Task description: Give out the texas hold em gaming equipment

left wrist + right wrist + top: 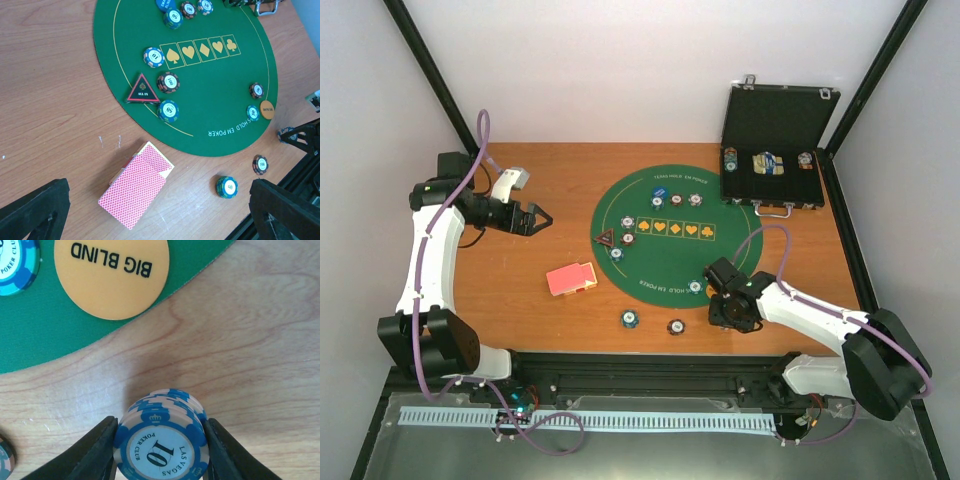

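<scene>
My right gripper (161, 450) is shut on a small stack of blue-and-white "10" poker chips (162, 440), low over the wood just off the mat's near right edge (725, 310). The orange "Big Blind" disc (111, 275) lies on the mat just beyond it. My left gripper (542, 218) is open and empty, raised left of the round green mat (670, 262). The red-backed card deck (136, 185) lies on the wood below it, slightly fanned. The dark red-edged triangle (143, 90), the blue disc (164, 4) and several chips lie on the mat.
The black case (778, 150) stands open at the back right with chips and cards inside. Two loose chip stacks, one green (630, 319) and one dark (676, 326), sit on the wood near the front edge. The black frame rail runs along the front.
</scene>
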